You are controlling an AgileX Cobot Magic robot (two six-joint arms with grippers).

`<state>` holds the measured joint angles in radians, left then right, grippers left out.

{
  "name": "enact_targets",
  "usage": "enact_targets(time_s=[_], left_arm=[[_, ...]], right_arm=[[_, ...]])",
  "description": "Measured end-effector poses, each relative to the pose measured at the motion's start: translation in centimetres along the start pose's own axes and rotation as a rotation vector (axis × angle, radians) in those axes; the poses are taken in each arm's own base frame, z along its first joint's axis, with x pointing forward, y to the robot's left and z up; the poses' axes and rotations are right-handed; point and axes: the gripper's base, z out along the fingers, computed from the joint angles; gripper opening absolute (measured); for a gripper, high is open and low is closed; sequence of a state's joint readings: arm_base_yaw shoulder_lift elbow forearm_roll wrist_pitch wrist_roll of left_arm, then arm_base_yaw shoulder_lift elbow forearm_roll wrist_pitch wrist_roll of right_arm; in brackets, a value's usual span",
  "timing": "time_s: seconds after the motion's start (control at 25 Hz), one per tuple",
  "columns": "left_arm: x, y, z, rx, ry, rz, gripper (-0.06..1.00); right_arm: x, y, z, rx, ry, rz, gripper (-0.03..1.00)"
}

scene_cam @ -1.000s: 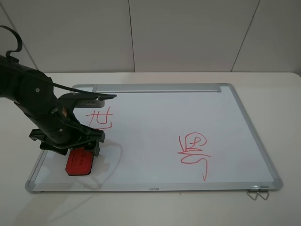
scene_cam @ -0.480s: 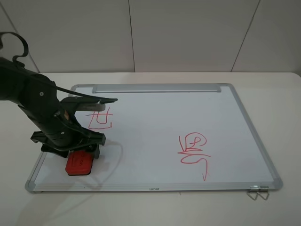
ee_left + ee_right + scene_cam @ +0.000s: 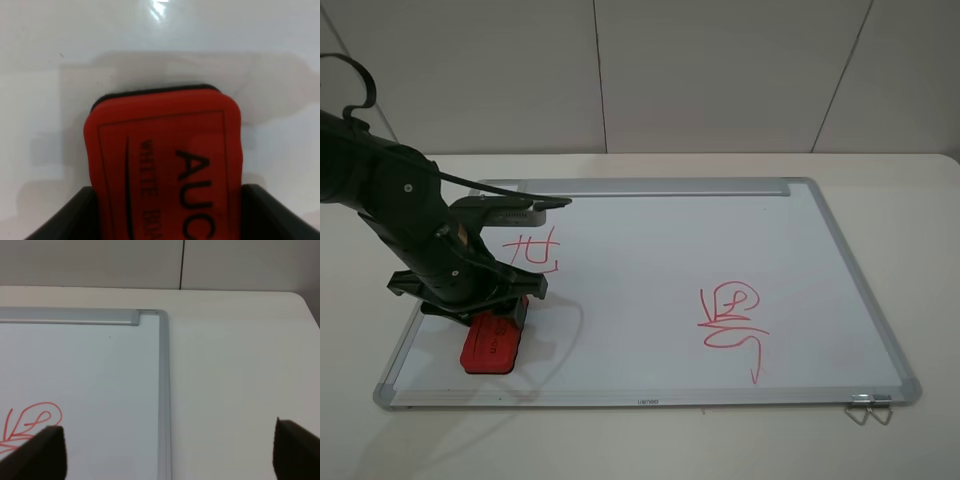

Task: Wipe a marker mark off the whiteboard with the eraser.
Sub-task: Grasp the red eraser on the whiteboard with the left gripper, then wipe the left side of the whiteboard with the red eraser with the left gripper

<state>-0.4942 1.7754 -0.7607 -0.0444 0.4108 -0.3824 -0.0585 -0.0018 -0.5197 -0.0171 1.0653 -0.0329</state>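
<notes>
The whiteboard (image 3: 650,240) lies flat on the table. Near its left edge is the marker mark (image 3: 535,250), a small red hash of crossing lines. The red eraser (image 3: 490,345) rests on the board by the front left corner, just in front of that mark. My left gripper (image 3: 505,312) is down over the eraser's far end. In the left wrist view its black fingers (image 3: 65,220) press both long sides of the eraser (image 3: 165,150), whose "AUC" lettering shows. My right gripper (image 3: 165,455) is open, with nothing between its fingers, held back and facing the board's far right corner (image 3: 161,315).
A larger curly red scribble (image 3: 732,320) with a long tail sits right of the board's middle. The silver tray bar (image 3: 655,187) runs along the far edge. A metal clip (image 3: 868,408) hangs at the front right corner. White table surrounds the board.
The left arm has shifted slightly over the eraser, dipping and coming back. The eraser has stayed in almost the same spot.
</notes>
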Motion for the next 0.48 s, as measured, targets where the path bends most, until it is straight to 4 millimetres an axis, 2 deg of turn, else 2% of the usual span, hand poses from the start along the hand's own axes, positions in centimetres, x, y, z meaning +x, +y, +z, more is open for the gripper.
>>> enact_targets(time_s=[0.48], left_arm=[[-0.04, -0.02, -0.03, 0.0, 0.001, 0.0, 0.56]], right_arm=[[0.0, 0.0, 0.0, 0.0, 0.0, 0.0, 0.71]])
